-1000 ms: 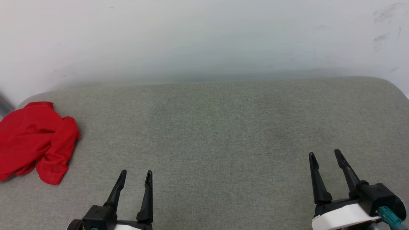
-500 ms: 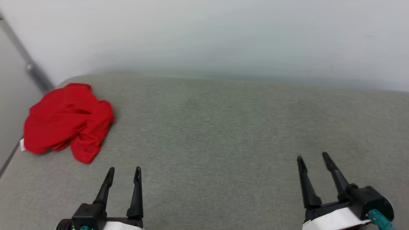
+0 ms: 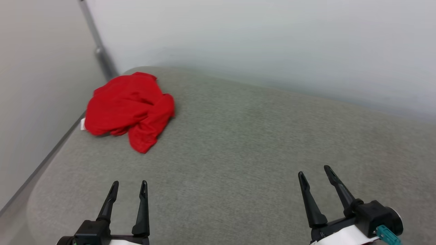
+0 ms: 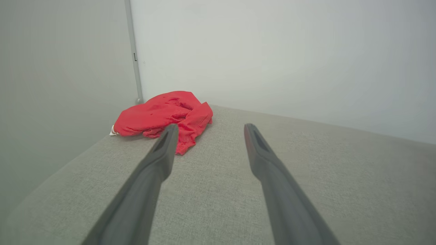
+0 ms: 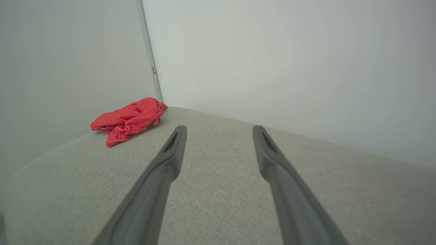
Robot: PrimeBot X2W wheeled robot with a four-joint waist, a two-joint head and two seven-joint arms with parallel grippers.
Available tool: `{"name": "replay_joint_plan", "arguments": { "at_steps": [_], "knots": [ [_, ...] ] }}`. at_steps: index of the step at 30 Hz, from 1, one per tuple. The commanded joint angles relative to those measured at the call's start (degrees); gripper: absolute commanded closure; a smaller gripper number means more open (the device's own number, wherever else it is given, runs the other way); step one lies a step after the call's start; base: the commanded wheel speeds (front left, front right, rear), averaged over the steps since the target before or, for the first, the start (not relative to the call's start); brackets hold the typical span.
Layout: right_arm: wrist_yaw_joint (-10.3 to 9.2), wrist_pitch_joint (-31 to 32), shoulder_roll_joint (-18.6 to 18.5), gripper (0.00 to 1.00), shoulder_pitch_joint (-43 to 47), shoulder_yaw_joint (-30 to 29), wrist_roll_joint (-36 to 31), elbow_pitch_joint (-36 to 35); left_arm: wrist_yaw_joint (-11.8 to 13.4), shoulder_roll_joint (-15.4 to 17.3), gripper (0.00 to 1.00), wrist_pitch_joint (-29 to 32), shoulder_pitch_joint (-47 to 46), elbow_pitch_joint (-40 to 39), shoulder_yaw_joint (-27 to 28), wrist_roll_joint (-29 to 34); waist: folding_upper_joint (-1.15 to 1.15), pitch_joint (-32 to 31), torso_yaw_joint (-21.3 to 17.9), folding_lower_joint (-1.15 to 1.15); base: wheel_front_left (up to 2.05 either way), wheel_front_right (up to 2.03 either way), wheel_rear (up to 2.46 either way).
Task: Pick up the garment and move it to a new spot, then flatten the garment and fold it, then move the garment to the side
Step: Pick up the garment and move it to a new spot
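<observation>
The garment (image 3: pixel 127 109) lies crumpled in a red heap at the far left corner of the grey cushioned surface (image 3: pixel 245 153); a bit of white shows at its left edge, and its lettering is hidden. The left wrist view has the garment (image 4: pixel 163 114) ahead, past the fingertips; the right wrist view has the garment (image 5: pixel 127 119) far off to the left. My left gripper (image 3: pixel 128 185) is open above the near left of the surface, well short of the heap. My right gripper (image 3: pixel 314 172) is open at the near right, holding nothing.
Pale walls close in behind and to the left of the surface, meeting at a corner with a grey vertical strip (image 3: pixel 98 44). The surface's left edge (image 3: pixel 51 156) runs close beside the garment. Bare grey fabric spreads between the grippers and to the right.
The head camera has turned to the left, so the garment now sits nearer the picture's middle and the left wall shows. Both grippers stay open; the garment lies as before.
</observation>
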Motion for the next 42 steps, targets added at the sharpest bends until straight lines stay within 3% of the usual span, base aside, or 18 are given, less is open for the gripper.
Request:
{"name": "replay_joint_plan", "arguments": {
  "at_steps": [1,9,19,28,32,39,42],
  "knots": [
    [-0.02,-0.1,0.1,0.00,0.4,0.1,-0.1,0.1,0.1,-0.1,0.00,-0.2,0.5,-0.3,0.0,0.2,0.00,-0.3,2.2,0.00,0.00,0.00,0.00],
    [-0.02,-0.1,0.1,0.00,0.5,1.0,0.5,0.2,0.2,-0.1,0.00,-0.2,1.1,-1.4,0.4,0.9,0.00,-0.5,6.2,0.00,0.00,0.00,0.00],
    [-0.02,-0.1,0.1,0.00,0.3,0.9,0.8,0.4,-0.7,-0.1,0.00,-0.2,1.2,-2.0,0.7,1.2,0.00,-0.7,7.5,0.00,0.00,0.00,0.00],
    [-0.02,-0.1,0.1,0.00,-0.8,1.4,-0.5,-0.2,-0.6,-0.1,0.00,-0.2,0.7,-3.6,1.3,0.2,0.00,1.2,6.3,0.00,0.00,0.00,0.00],
    [-0.02,-0.1,0.1,0.00,-2.3,1.3,-1.7,-1.9,-1.0,-0.1,0.00,-0.2,-1.3,-2.2,1.1,-3.8,0.00,4.6,5.2,0.00,0.00,0.00,0.00],
    [-0.02,-0.1,0.0,0.00,-4.8,1.5,-5.8,-5.8,-3.2,0.0,0.00,-0.2,-11.3,2.3,4.8,-6.6,0.00,12.3,2.1,0.00,0.00,0.00,0.00],
    [-0.02,-0.1,-1.1,0.00,-5.6,1.7,-7.3,-7.5,-3.8,2.5,0.00,-0.2,-18.0,6.8,6.2,-7.6,0.00,15.6,0.4,0.00,0.00,0.00,0.00]
  ]
}}
